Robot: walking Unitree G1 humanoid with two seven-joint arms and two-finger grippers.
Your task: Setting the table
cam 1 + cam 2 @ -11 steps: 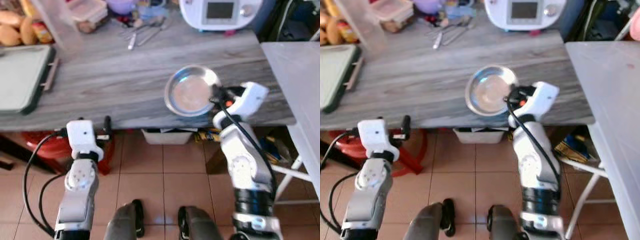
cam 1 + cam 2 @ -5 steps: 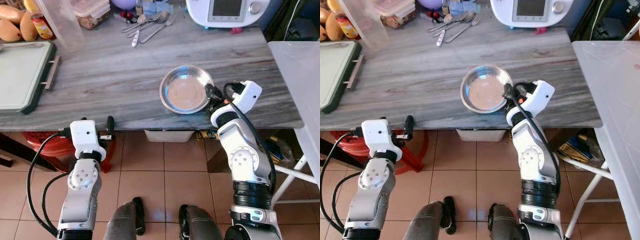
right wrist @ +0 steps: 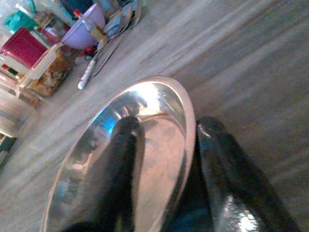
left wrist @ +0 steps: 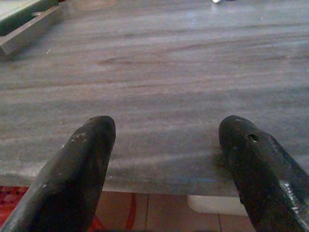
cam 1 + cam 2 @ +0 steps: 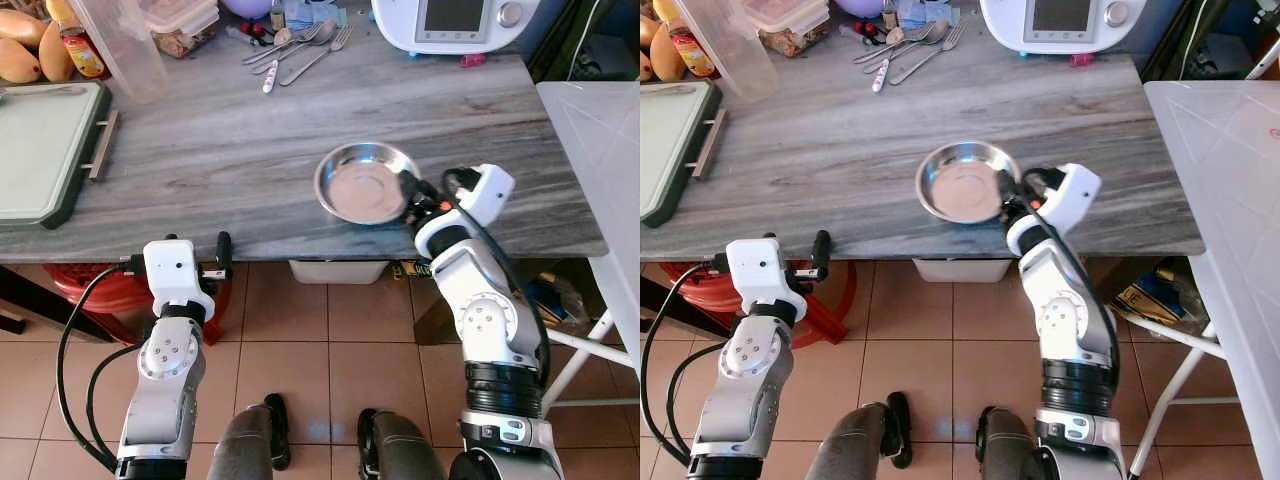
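Note:
A round steel plate [image 5: 360, 185] lies on the grey wooden table [image 5: 220, 140] near its front edge. My right gripper [image 5: 409, 193] is partly open around the plate's right rim. In the right wrist view one finger [image 3: 123, 145] lies inside the dish and the other finger [image 3: 217, 154] presses outside the rim of the plate [image 3: 149, 104]. My left gripper [image 4: 166, 133] is open at the table's front edge, left of the plate, with nothing between its fingers. In the left eye view that left gripper [image 5: 215, 262] sits just below the table edge.
Cutlery [image 5: 295, 50] and a white appliance [image 5: 450, 20] stand at the back. A clear container [image 5: 125, 45], mangoes [image 5: 25, 55] and a green tray [image 5: 40, 150] are at the left. A white table [image 5: 600, 130] flanks the right.
The camera settled after tilting. My right gripper has drawn the plate slightly to the left along the table. The left arm has stayed put.

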